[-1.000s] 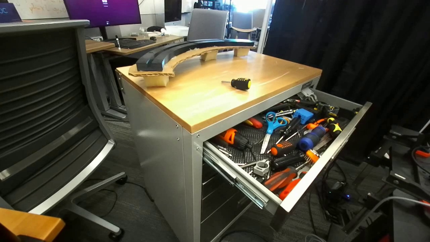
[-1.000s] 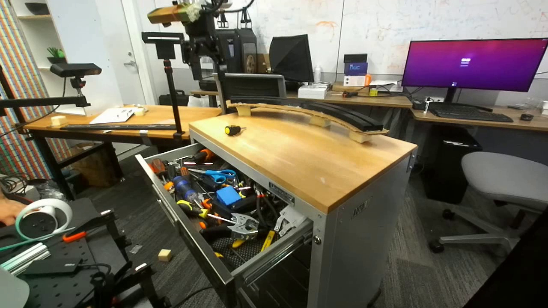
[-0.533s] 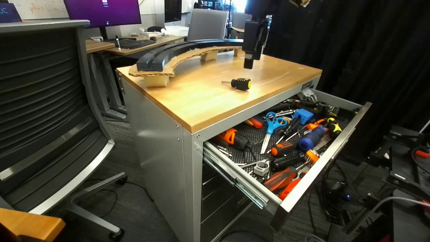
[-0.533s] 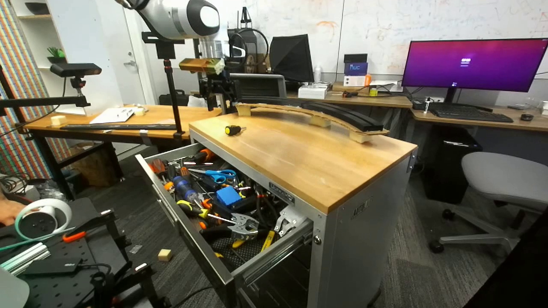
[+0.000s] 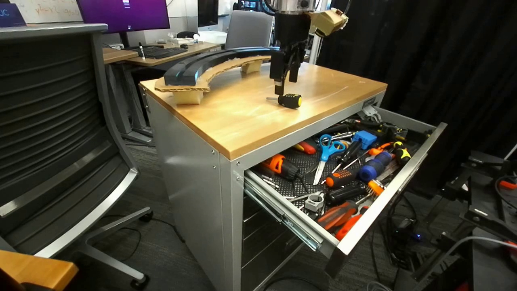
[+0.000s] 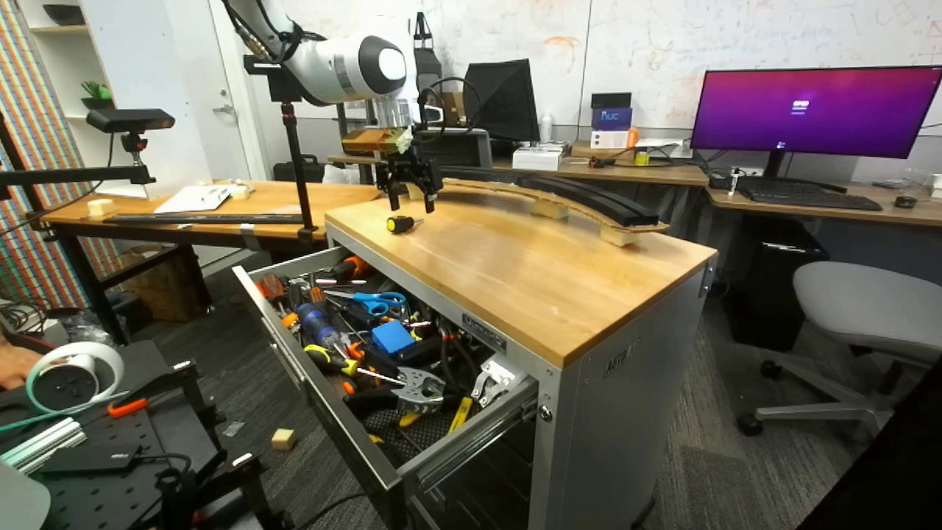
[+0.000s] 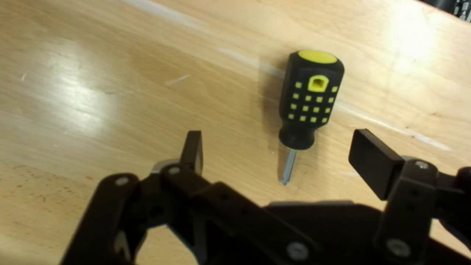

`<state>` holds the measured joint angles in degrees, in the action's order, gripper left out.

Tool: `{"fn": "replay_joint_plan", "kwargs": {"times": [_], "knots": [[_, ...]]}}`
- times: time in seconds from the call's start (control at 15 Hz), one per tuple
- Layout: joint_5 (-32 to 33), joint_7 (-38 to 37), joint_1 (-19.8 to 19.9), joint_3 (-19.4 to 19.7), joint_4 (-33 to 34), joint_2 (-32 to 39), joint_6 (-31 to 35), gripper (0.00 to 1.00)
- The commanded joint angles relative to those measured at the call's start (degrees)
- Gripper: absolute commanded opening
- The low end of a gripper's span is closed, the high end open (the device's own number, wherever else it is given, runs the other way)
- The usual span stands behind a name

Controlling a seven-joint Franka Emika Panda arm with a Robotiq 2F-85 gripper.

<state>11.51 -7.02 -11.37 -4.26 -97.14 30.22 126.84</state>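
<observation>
A stubby black and yellow screwdriver (image 7: 309,99) lies on the wooden top (image 5: 250,121) of a grey cabinet, its short metal shaft pointing toward the gripper's base in the wrist view. Both exterior views also show this screwdriver (image 5: 290,101) (image 6: 401,224). Just above it hangs my gripper (image 5: 286,83), pointing down, its fingers spread wide. Seen from the wrist, the shaft lies in the gap between the two pads (image 7: 373,162), and the handle reaches out past them. Nothing is held, and in an exterior view the gripper (image 6: 412,204) appears apart from the tool.
Behind the gripper, a curved black rail (image 6: 589,193) on cardboard rests on small blocks (image 5: 188,97) along the back of the top. The pulled-out drawer (image 5: 387,202) below holds many tools, among them blue scissors (image 5: 329,151). A grey chair (image 6: 876,302) stands nearby.
The arm has swung in over the cabinet and come down, so the gripper now hovers close above the screwdriver. The screwdriver, rail and drawer have stayed put.
</observation>
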Motion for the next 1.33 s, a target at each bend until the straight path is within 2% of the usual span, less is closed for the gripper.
{"fn": "replay_joint_plan", "kwargs": {"times": [0.0,0.2,0.33,0.47,0.53,0.8,0.87,0.93,1.27], "knots": [[-4.23,2.71,1.26,-1.1,2.03,1.18,-4.34,0.74],[-9.67,7.09,2.91,-2.85,2.93,1.95,-7.22,0.49],[-10.95,7.86,3.05,-2.9,2.98,1.77,-7.95,0.33],[-13.55,12.28,4.61,-4.11,3.16,1.11,-11.19,0.2],[-13.07,11.67,4.37,-3.38,2.34,-0.1,-12.25,0.12],[-10.61,11.06,4.08,-2.08,-0.64,-3.11,-17.41,0.12],[-10.38,12.73,4.26,-2.4,-1.28,-3.69,-19.49,0.12],[-11.62,17.63,5.16,-3.84,-2.57,-4.33,-20.7,0.12],[-11.65,29.06,4.61,-7.08,-5.71,-5.39,-22.71,0.12]]}}
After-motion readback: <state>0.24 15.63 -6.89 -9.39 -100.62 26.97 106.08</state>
